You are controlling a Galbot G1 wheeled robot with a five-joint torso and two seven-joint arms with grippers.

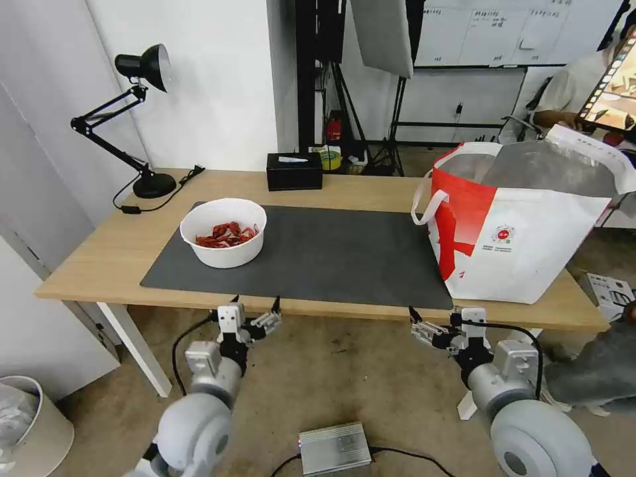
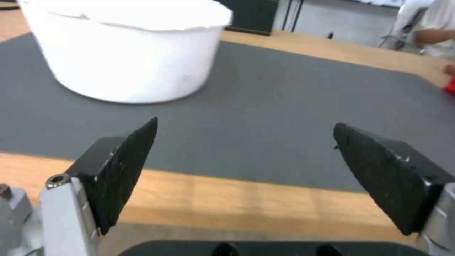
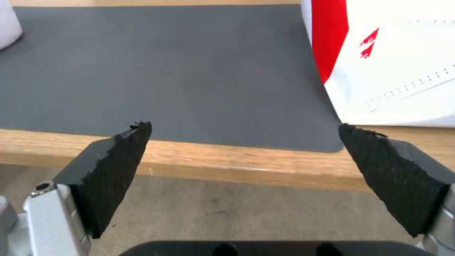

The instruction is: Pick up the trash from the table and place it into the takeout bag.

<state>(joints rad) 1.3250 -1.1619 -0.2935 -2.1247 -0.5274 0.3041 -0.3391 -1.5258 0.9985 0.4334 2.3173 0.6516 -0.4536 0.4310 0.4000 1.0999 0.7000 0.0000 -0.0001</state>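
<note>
Studio-like lab, softbox (image 1: 383,33) on stand, whiteboard (image 1: 490,30), desk lamp (image 1: 129,112)

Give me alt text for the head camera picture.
A white bowl of crayfish shells sits on the table's grey mat, a takeout bag at the right end. Left gripper and right gripper hang open below the near edge.

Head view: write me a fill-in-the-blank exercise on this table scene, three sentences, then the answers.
1. The white bowl of crayfish shells sits on the grey ____.
2. The takeout bag stands at the table's ____ end, as the robot sees it.
3. The left gripper and right gripper hang below the table's near edge, both with fingers ____.

Missing words: mat; right; open
</note>
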